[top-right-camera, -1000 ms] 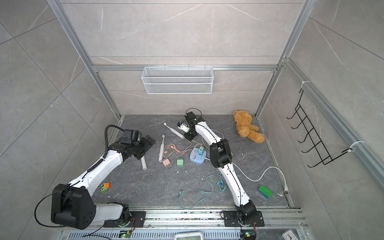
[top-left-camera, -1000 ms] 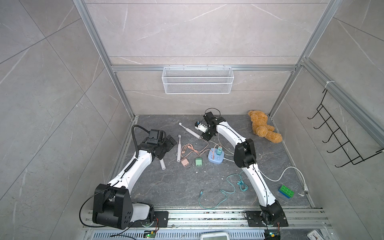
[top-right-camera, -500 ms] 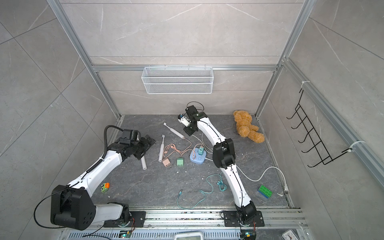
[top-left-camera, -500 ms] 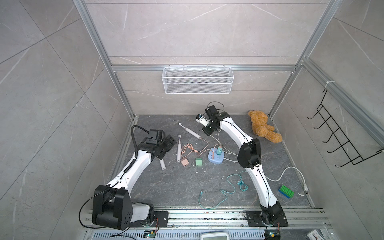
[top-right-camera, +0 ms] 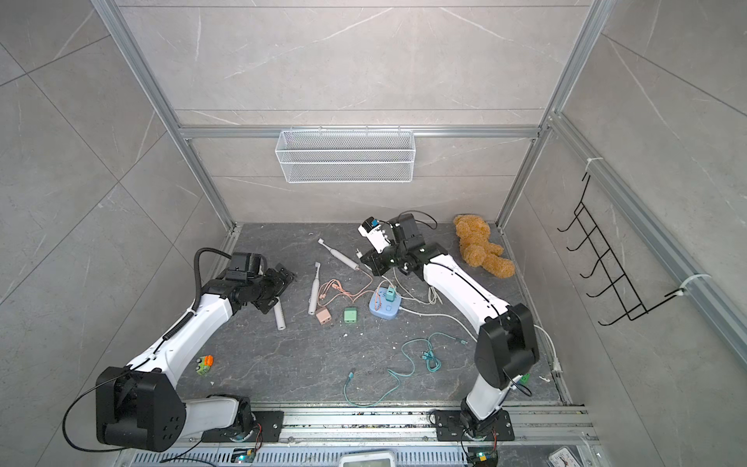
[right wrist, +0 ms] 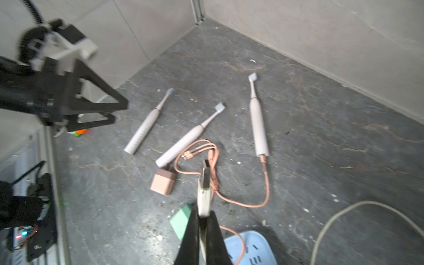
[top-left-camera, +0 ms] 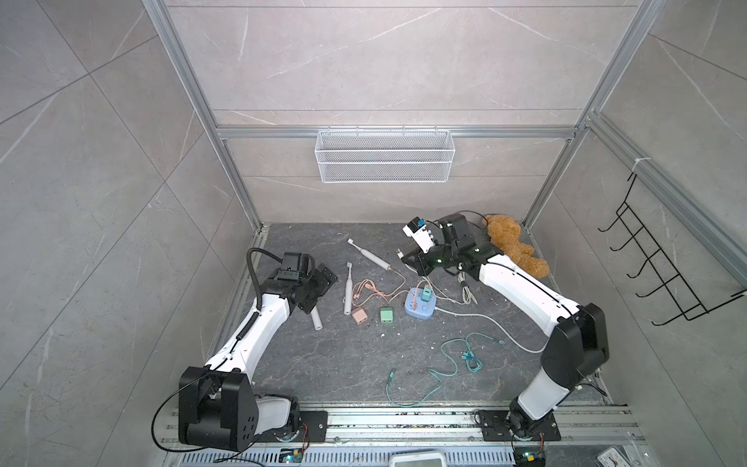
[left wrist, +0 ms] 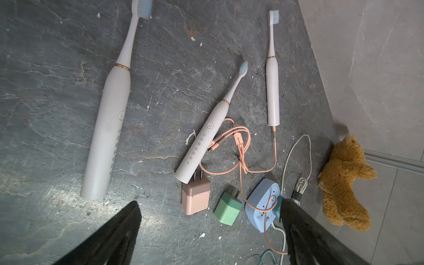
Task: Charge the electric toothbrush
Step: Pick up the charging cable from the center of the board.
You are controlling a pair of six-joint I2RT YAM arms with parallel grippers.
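Three white electric toothbrushes lie on the dark floor. The far one (top-left-camera: pixel 368 257) (right wrist: pixel 258 128) has a pink cable (top-left-camera: pixel 374 289) plugged into its base. The middle one (top-left-camera: pixel 347 292) (left wrist: pixel 206 135) rests against a pink adapter (top-left-camera: pixel 359 314). The near-left one (left wrist: pixel 107 137) lies by my left gripper (top-left-camera: pixel 323 279) (left wrist: pixel 210 204), which hangs open and empty above the floor. My right gripper (top-left-camera: pixel 409 258) (right wrist: pixel 203 214) is shut on a white USB plug (right wrist: pixel 204 183), held above the floor behind the blue power strip (top-left-camera: pixel 420 309).
A green adapter (top-left-camera: pixel 387 315) lies beside the pink one; another is plugged into the strip (top-left-camera: pixel 425 294). A white cable (top-left-camera: pixel 465 292), teal cable (top-left-camera: pixel 456 360), teddy bear (top-left-camera: pixel 515 248) and small toy (top-right-camera: pixel 204 364) lie about. A wire basket (top-left-camera: pixel 384 161) hangs on the back wall.
The right arm's elbow has swung out to the right and its gripper has turned toward the left, still holding the white plug. The left arm has hardly moved.
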